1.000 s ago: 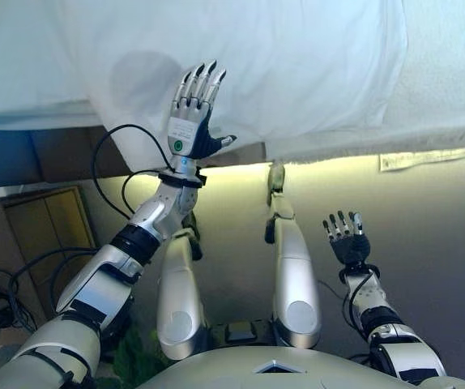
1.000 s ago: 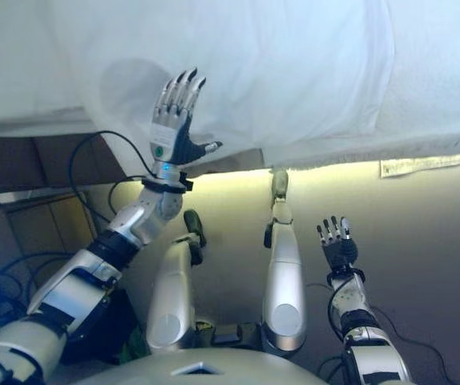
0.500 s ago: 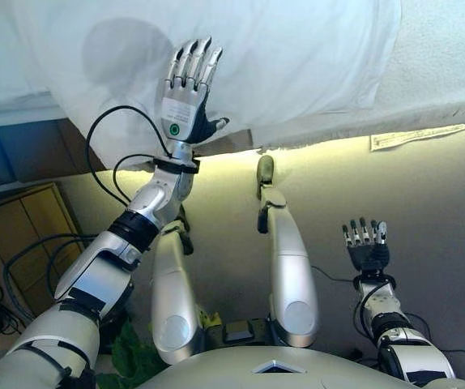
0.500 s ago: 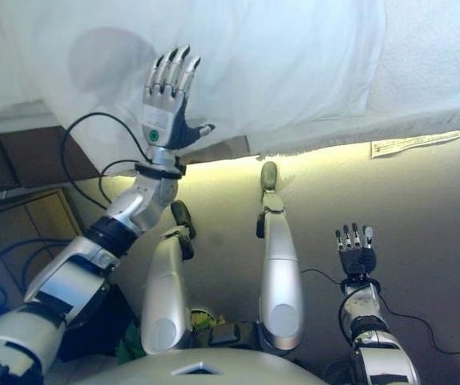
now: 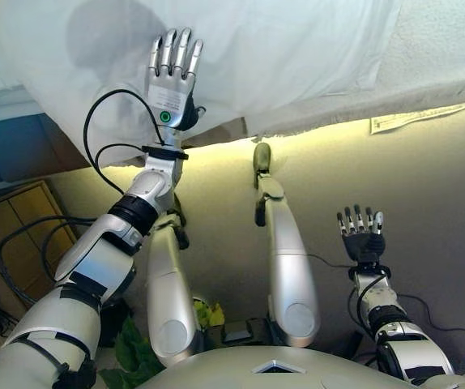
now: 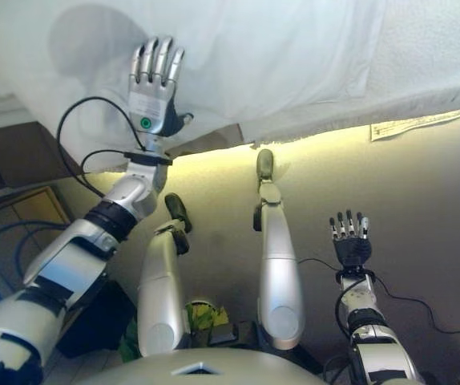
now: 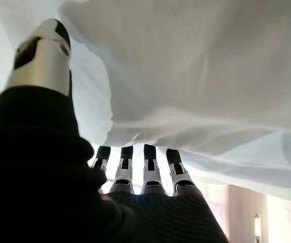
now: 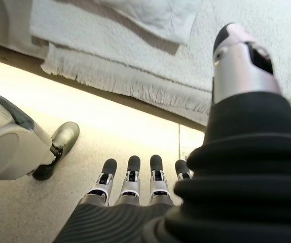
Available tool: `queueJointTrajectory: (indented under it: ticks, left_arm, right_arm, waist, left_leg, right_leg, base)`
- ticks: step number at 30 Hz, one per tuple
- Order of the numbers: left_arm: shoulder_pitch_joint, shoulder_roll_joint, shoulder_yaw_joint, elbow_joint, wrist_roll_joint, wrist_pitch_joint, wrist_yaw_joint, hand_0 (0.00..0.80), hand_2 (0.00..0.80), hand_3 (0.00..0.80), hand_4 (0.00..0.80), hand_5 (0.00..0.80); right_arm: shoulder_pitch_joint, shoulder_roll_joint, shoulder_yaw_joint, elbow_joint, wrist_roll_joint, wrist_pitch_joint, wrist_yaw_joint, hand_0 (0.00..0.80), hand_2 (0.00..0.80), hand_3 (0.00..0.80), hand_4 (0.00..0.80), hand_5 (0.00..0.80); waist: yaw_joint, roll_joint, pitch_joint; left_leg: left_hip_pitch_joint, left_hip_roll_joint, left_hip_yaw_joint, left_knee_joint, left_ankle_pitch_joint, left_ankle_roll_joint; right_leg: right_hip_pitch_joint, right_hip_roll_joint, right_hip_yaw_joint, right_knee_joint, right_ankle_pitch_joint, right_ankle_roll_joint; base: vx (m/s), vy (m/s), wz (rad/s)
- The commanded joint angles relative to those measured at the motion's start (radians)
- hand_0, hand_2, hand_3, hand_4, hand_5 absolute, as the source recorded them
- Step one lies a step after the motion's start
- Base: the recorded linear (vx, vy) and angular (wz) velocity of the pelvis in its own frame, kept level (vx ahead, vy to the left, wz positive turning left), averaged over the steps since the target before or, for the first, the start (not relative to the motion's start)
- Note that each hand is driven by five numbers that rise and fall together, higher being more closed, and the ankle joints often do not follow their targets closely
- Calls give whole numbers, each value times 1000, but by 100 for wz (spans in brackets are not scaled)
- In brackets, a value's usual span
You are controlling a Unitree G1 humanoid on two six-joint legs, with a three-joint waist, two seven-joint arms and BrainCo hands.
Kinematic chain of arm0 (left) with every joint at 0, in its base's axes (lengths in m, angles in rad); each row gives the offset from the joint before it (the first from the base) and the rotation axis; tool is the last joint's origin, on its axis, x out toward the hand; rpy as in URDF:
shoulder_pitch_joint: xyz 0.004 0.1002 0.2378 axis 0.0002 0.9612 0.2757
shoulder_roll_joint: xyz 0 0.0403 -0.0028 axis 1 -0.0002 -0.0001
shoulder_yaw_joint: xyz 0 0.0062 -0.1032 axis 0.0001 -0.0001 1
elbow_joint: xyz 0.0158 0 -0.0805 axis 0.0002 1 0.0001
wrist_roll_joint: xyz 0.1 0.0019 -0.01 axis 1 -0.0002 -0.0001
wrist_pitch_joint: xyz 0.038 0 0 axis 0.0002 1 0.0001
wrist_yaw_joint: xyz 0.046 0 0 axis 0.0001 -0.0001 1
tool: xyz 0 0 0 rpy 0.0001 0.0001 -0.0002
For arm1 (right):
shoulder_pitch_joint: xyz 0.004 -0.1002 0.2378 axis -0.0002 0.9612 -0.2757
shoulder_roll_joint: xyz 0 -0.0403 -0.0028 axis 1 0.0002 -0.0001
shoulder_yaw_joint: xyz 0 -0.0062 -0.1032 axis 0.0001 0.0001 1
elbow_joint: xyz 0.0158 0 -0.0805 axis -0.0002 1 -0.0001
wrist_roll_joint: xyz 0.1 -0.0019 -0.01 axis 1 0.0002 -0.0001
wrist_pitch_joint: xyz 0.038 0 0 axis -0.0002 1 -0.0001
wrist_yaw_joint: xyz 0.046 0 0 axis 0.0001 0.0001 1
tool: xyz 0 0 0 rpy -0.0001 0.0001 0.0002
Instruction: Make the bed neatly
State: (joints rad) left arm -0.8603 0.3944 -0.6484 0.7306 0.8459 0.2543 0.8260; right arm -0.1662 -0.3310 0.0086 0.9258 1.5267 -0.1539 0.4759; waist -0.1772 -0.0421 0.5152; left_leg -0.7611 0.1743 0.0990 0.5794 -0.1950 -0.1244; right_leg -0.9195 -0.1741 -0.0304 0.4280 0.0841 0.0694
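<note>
1. I see the white sheet (image 5: 297, 57) draped over the bed's edge, hanging above the floor, with a fringed white blanket (image 8: 135, 66) under it.
2. My left hand (image 5: 171, 81) is raised above the sheet near the bed's edge, fingers straight and spread, gripping nothing.
3. My right hand (image 5: 362, 239) hovers high over the carpet (image 5: 427, 186), fingers spread, well apart from the bedding.

Bright daylight washes the white sheet (image 5: 297, 57) almost featureless, and a soft, round grey shadow lies on it just up and left of my raised left hand. A warm yellow glow lines the floor under the bed edge. In my left wrist view the thumb is in clear view.
</note>
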Motion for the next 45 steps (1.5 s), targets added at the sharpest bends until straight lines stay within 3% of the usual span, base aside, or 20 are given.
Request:
queueJointTrajectory:
  ticks: [1,3,4,5,8,22,32,33,35,45]
  left_arm:
    - [-57,23,11,33,-9,59,-24,0,0,0,0,0]
    - [-62,27,1,45,-31,106,-66,0,0,0,0,0]
    - [-65,28,-3,56,-43,125,-87,94,94,94,94,94]
    - [-66,32,-7,71,-56,129,-96,433,433,433,433,433]
    - [-64,38,-8,82,-78,121,-102,800,800,800,800,800]
    - [-57,36,5,85,-114,34,-82,800,800,800,800,800]
    - [106,81,94,71,-194,-83,-73,800,800,800,800,800]
    - [130,94,108,67,-196,-99,-73,800,800,800,800,800]
    - [157,106,121,65,-193,-116,-77,800,800,800,800,800]
    - [326,236,210,25,-230,-191,-140,800,800,800,800,800]
  right_arm:
    - [44,-49,15,-67,50,-42,17,0,0,0,0,0]
    - [40,-49,23,-88,47,-45,8,0,0,0,0,0]
    - [41,-48,28,-106,45,-50,-2,0,0,0,0,0]
    - [47,-50,31,-123,42,-51,-6,0,0,0,0,0]
    - [60,-52,35,-140,41,-54,1,0,0,0,0,0]
    - [95,-52,34,-85,61,-57,81,0,0,0,0,0]
    - [139,-28,-26,-48,-11,-22,127,0,0,0,0,0]
    - [145,-24,-34,-52,-23,-20,130,0,0,0,0,0]
    - [151,-18,-43,-53,-37,-20,130,0,0,0,0,0]
    - [235,-16,-112,14,-73,-4,220,0,0,0,0,0]
  waist:
    - [-1,-7,5]
    - [-3,-6,5]
    - [-4,-5,5]
    - [-7,-4,5]
    - [-9,-2,5]
    - [-3,4,5]
    - [23,14,5]
    - [27,16,5]
    - [32,18,4]
    - [67,28,-149]
  left_leg:
    - [-155,24,-69,25,151,46]
    - [-167,21,-69,35,148,51]
    - [-175,18,-68,42,146,54]
    - [-180,17,-67,48,143,56]
    - [-190,13,-64,61,135,61]
    - [-142,4,-55,33,145,66]
    - [111,-3,-34,-95,181,47]
    - [136,-4,-26,-124,214,52]
    - [182,-8,-25,-154,223,50]
    - [382,-11,9,-385,272,27]
  right_leg:
    - [-25,-64,1,190,-117,82]
    - [-40,-65,4,200,-119,78]
    - [-48,-65,8,207,-120,77]
    - [-55,-64,12,214,-122,76]
    - [-67,-64,18,226,-125,74]
    - [-20,-58,10,222,-132,71]
    - [246,-94,-42,121,-128,86]
    - [274,-102,-53,91,-99,80]
    - [320,-108,-59,66,-94,85]
    - [530,-148,-97,-140,-39,121]
  base:
    - [1,23,-9]
    - [0,39,-9]
    - [2,51,-9]
    - [6,62,-10]
    - [10,52,-13]
    - [8,31,1]
    - [26,58,5]
    - [-49,81,10]
    - [1,69,19]
    - [60,66,18]
